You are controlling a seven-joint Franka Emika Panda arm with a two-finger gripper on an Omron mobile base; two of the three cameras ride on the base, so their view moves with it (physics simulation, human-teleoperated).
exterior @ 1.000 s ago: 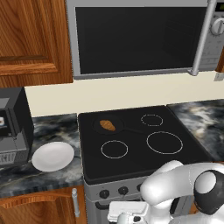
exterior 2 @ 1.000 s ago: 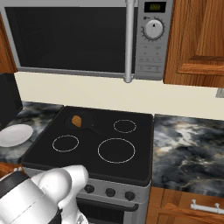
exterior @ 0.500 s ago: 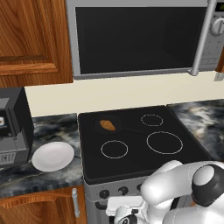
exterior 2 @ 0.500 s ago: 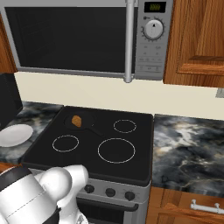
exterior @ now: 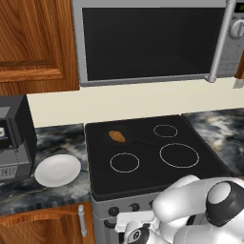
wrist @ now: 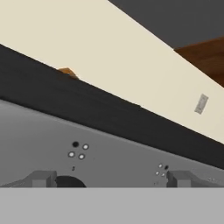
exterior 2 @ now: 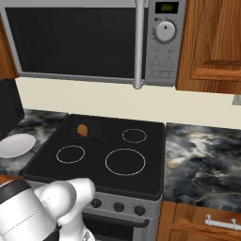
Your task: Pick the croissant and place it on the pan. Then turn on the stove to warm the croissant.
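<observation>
Arm about as low against the stove front as half a second ago, elbow still toward bottom of both base views; plate, pan, pastry unmoved.

Far left on the marbled grey tabletop (exterior: 57, 195): round white plate (exterior: 58, 170), bare. Just right of it, black glass cooktop stove with white burner rings and silver knob panel (exterior: 157, 167). Small golden-brown crescent croissant (exterior: 116, 137) already lying in the shallow round black frying pan (exterior: 125, 137) on the back-left burner, dark handle running right. Placing part looks done; knob turn left.

Pincer (wrist: 111, 179) low at the silver panel, fingertips (wrist: 43, 178) set wide apart, holding nothing, a small black knob between them near the left tip.

For the step: centre that knob between the tips, close squarely, twist about the knob axis, no pulling outward. Need to confirm the knob matches the back-left ring.

Room: cooktop lip overhanging just above, oven handle below, panel close ahead; free space only backward, away from the stove.
</observation>
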